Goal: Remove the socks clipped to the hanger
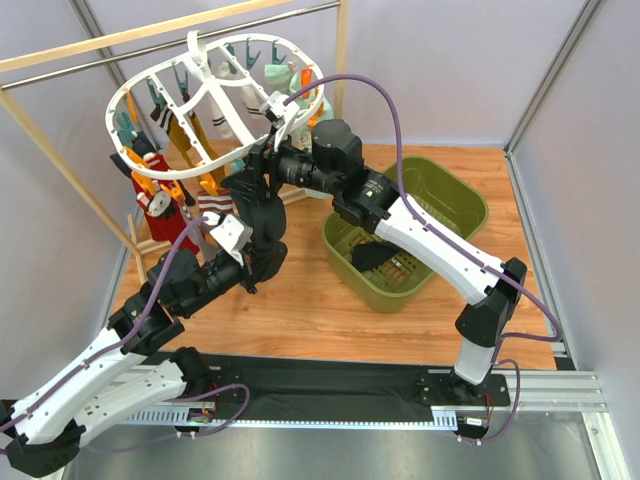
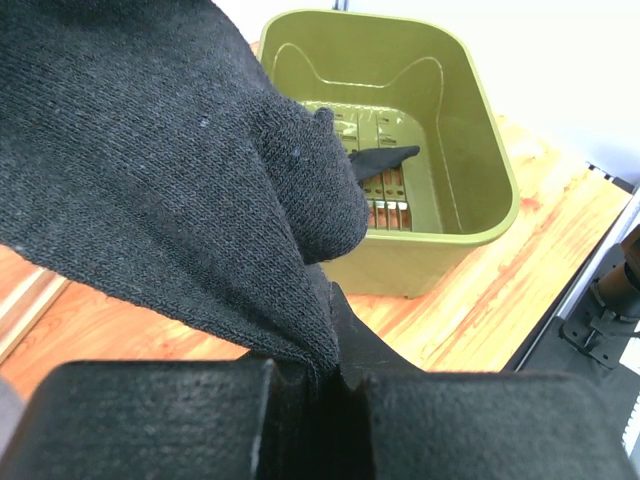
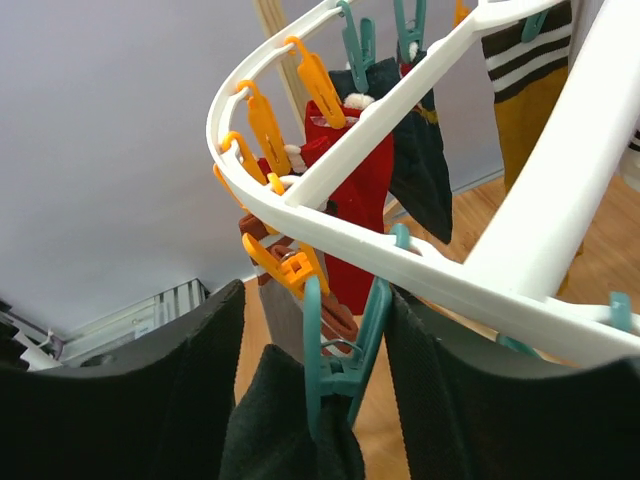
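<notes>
My left gripper [image 2: 320, 400] has its fingers pressed together on a black sock [image 2: 170, 170], a coarse, nubbly knit bunched into soft folds. From the pinch it runs up and away to the left in the left wrist view, and a rounded bulge points toward the bin [image 2: 480, 130]. The bin is smooth olive plastic, rectangular with rounded corners, and it sits on the wood-grain table [image 1: 330, 310]. A flat sock [image 2: 385, 158], also black, lies on its ribbed floor.

The hanger [image 1: 150, 80] is a glossy white plastic oval with crossbars. It hangs tilted at the back left under the wooden rail [image 1: 120, 40], with its long axis running across the overhead view. Its socks dangle lengthwise below it.

My right gripper [image 3: 315, 330] is up at the hanger's rim with its fingers spread. They flank a teal clip [image 3: 340, 350] that bites the top of a dark sock [image 3: 285, 425]. I cannot tell whether this is the sock my left gripper holds. Behind it, orange clips [image 3: 268, 125] line the curved rim. A red sock [image 3: 360, 210] and a mustard striped sock [image 3: 530, 90] hang straight down.
</notes>
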`<act>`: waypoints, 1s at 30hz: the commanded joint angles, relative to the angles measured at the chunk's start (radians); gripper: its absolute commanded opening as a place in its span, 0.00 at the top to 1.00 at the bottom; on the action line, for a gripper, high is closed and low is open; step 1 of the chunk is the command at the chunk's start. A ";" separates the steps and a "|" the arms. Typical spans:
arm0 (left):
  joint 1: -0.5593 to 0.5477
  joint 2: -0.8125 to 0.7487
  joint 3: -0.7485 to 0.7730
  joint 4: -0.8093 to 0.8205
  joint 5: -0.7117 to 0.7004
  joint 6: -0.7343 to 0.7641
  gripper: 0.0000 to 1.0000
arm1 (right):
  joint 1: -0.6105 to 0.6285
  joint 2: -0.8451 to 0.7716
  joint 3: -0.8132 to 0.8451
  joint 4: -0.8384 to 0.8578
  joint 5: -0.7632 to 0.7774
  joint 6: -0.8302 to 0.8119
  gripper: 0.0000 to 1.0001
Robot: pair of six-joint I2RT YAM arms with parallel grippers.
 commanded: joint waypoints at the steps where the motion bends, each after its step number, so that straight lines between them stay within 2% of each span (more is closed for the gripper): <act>1: 0.004 0.003 0.005 0.053 0.022 0.013 1.00 | 0.016 -0.005 0.031 0.026 0.108 -0.025 0.44; 4: 0.004 0.006 0.004 0.053 0.025 0.013 1.00 | 0.016 -0.012 0.011 0.059 0.118 -0.006 0.64; 5: 0.004 0.005 0.004 0.053 0.025 0.013 1.00 | 0.016 -0.020 -0.011 0.073 0.099 -0.002 0.80; 7: 0.004 0.003 0.001 0.050 0.025 0.013 1.00 | 0.016 -0.026 -0.030 0.105 0.083 0.009 0.99; 19: 0.004 -0.015 -0.010 0.050 0.020 0.008 1.00 | 0.016 -0.023 -0.027 0.101 0.046 0.026 0.99; 20: 0.004 -0.017 -0.010 0.051 0.020 0.008 1.00 | 0.016 -0.024 -0.029 0.098 0.033 0.024 0.93; 21: 0.004 -0.015 -0.010 0.048 0.020 0.008 1.00 | 0.016 -0.027 -0.030 0.095 0.030 0.020 0.81; 22: 0.004 -0.017 -0.011 0.047 0.020 0.008 1.00 | 0.016 -0.034 -0.044 0.087 0.030 0.020 0.62; 24: 0.004 -0.021 -0.007 0.037 0.022 0.007 1.00 | 0.016 -0.067 -0.076 0.084 0.036 0.012 0.48; 25: 0.004 -0.027 -0.007 0.034 0.024 0.007 1.00 | 0.016 -0.084 -0.094 0.084 0.039 0.005 0.38; 30: 0.004 -0.067 -0.011 0.028 0.030 0.014 1.00 | 0.015 -0.245 -0.278 0.027 0.074 -0.086 0.18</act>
